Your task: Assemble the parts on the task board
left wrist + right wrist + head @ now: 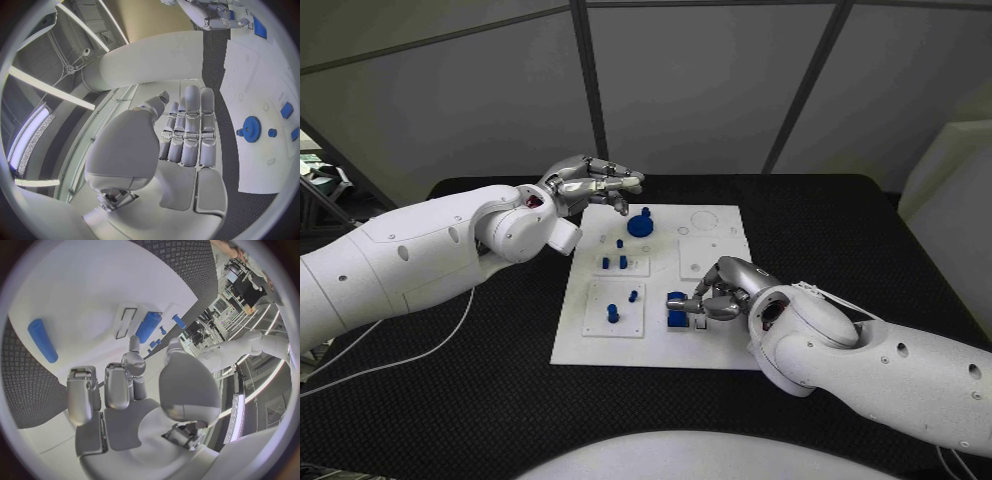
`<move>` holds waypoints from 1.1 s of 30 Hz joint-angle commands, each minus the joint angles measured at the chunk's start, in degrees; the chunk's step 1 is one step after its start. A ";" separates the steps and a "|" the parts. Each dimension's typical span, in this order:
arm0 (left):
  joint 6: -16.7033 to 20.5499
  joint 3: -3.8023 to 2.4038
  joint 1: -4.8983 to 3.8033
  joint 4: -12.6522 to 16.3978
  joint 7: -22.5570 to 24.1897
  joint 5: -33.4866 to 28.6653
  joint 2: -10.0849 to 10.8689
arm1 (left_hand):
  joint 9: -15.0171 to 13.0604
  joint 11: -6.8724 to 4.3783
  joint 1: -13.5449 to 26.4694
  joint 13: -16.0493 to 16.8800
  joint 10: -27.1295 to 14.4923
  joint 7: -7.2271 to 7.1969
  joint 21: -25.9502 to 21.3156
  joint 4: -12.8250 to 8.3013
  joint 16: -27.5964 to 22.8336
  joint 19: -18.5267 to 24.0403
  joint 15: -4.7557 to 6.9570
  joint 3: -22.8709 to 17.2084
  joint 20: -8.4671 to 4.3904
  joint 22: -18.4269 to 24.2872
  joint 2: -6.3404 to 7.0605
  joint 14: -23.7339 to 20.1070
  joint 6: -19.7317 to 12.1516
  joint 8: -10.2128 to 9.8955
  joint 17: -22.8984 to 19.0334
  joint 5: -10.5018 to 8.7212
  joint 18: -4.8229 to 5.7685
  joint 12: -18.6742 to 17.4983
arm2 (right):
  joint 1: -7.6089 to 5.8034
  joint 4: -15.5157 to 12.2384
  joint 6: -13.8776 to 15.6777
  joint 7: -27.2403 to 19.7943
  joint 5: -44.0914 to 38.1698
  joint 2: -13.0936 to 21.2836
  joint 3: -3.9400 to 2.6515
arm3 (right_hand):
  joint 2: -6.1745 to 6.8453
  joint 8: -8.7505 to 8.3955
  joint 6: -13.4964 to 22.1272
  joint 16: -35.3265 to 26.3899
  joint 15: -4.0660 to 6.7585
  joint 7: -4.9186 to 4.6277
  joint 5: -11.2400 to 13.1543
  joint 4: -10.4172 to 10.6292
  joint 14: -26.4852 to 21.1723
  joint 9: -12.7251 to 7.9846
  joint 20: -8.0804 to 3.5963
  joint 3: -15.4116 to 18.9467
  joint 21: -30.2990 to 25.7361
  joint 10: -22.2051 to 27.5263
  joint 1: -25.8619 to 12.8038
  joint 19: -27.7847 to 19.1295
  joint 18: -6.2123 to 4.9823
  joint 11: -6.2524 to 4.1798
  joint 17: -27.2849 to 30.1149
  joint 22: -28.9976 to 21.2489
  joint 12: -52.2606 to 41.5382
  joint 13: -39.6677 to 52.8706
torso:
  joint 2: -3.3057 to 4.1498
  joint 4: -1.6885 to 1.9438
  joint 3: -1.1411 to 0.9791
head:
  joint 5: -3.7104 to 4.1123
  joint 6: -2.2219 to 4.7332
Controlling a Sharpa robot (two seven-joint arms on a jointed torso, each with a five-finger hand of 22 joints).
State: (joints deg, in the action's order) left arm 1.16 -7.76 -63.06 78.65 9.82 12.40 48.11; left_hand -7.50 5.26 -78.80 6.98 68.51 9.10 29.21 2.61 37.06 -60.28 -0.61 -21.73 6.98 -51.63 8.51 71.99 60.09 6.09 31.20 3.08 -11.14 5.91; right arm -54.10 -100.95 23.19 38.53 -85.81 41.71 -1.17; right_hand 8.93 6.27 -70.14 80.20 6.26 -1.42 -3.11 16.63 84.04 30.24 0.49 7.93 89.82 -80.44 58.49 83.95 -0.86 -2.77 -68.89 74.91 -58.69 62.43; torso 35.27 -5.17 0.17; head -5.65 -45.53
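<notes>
Several small blue plastic parts [620, 264] are already standing in the flat white task board [720, 221], so assembly is judged partly done. The silver right hand [715, 293] is hovering by a blue block [678, 308] at the near edge, its grasp unclear. The silver left hand [593, 184] is being held curled, grasping nothing, by the far-left corner.

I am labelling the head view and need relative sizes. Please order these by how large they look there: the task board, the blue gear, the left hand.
1. Task board, clearly largest.
2. Left hand.
3. Blue gear, smallest.
The hand hangs above the board, nearer the camera, so it may look somewhat bigger than it is.
</notes>
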 commanded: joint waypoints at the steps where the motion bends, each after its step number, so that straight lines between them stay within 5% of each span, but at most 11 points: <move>1: -0.68 -0.05 -0.11 0.06 0.17 -0.33 -0.04 | -0.08 0.03 0.16 0.07 -0.28 -0.17 -0.33 0.06 -0.26 -0.43 -0.29 0.26 0.04 0.06 -0.63 -0.07 -0.18 -0.25 -0.09 -0.32 0.76 -0.24 | -0.07 -0.98 1.44 -2.62 -0.99 0.47 -0.04 | -2.50 -0.22 -0.49 0.01 0.16 0.29 -1.71 -2.04 2.18 0.44 -0.43 -2.13 0.18 -0.29 5.51 6.05 0.86 -0.07 -0.27 15.09 -0.16 0.22 | -0.02 -0.01 -0.01 | -0.03 0.00; 4: -0.70 -0.04 -0.10 0.02 0.14 -0.33 -0.06 | -0.08 0.03 0.16 0.07 -0.28 -0.17 -0.33 0.06 -0.26 -0.43 -0.29 0.26 0.04 0.06 -0.63 -0.07 -0.18 -0.25 -0.09 -0.32 0.76 -0.24 | -0.06 -1.70 0.24 -3.44 -1.05 1.05 -0.04 | -3.08 -0.20 -0.79 0.15 0.27 0.38 -3.43 -5.06 2.26 0.97 -0.51 -2.81 0.18 -0.41 10.22 6.05 0.86 -0.19 -0.66 15.09 -0.16 0.42 | -0.03 -0.03 0.05 | 0.01 -0.01; 15: -0.81 -0.04 -0.10 -0.13 0.05 -0.33 -0.24 | -0.08 0.03 0.16 0.07 -0.28 -0.17 -0.33 0.06 -0.26 -0.43 -0.29 0.26 0.04 0.06 -0.63 -0.07 -0.18 -0.25 -0.09 -0.32 0.76 -0.24 | -0.06 -0.30 -3.03 -2.79 -2.48 0.43 -0.02 | -5.01 -0.62 -1.40 0.39 0.55 0.81 -4.41 -10.78 2.37 1.76 -0.77 -3.01 0.18 -0.56 17.01 6.05 0.86 -0.58 -1.35 15.09 0.24 0.60 | -0.01 0.08 0.04 | 0.17 0.18; 22: -0.85 -0.04 -0.10 -0.22 0.03 -0.33 -0.34 | -0.08 0.03 0.16 0.07 -0.28 -0.17 -0.33 0.06 -0.26 -0.43 -0.29 0.26 0.04 0.06 -0.63 -0.07 -0.18 -0.25 -0.09 -0.32 0.76 -0.24 | -0.05 1.70 -1.95 -1.57 -3.50 -1.03 -0.01 | -6.40 -0.69 -2.10 0.55 0.71 1.11 -5.02 -11.89 2.45 1.90 -0.90 -2.97 0.18 -0.77 17.96 6.05 0.86 -0.82 -1.74 15.09 0.23 0.77 | 0.03 0.01 0.06 | 0.29 0.19; 33: -0.86 -0.03 -0.10 -0.24 -0.01 -0.33 -0.26 | -0.10 0.02 0.10 0.09 -0.31 -0.17 -0.42 0.07 -0.30 -0.45 -0.29 0.30 0.04 0.12 -0.69 -0.11 -0.19 -0.26 -0.10 -0.32 0.76 -0.25 | -0.03 1.54 0.29 -1.66 -4.68 -0.73 0.00 | -7.34 -1.23 -2.74 0.58 0.93 1.36 -9.68 -13.08 2.46 2.07 -1.15 -1.52 0.18 -0.97 17.58 6.05 0.86 -1.04 -1.94 15.09 0.61 0.80 | 0.02 -0.02 0.04 | 0.36 0.20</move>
State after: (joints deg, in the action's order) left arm 0.90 -7.75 -63.04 78.38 9.72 12.39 47.84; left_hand -7.54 5.26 -78.80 6.98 68.51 9.10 28.98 2.60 37.06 -60.28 -0.61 -21.73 6.98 -51.55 8.51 71.99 60.09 6.09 31.20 3.08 -11.14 5.91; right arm -54.19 -99.22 22.37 36.42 -89.22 40.71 -1.26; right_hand 1.91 5.31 -72.46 80.42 6.67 -0.17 -12.62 3.60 84.04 32.24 -0.32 6.20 89.82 -81.28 76.16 83.97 -0.86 -3.60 -70.75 74.91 -58.44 63.19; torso 35.28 -5.14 0.23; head -5.31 -45.38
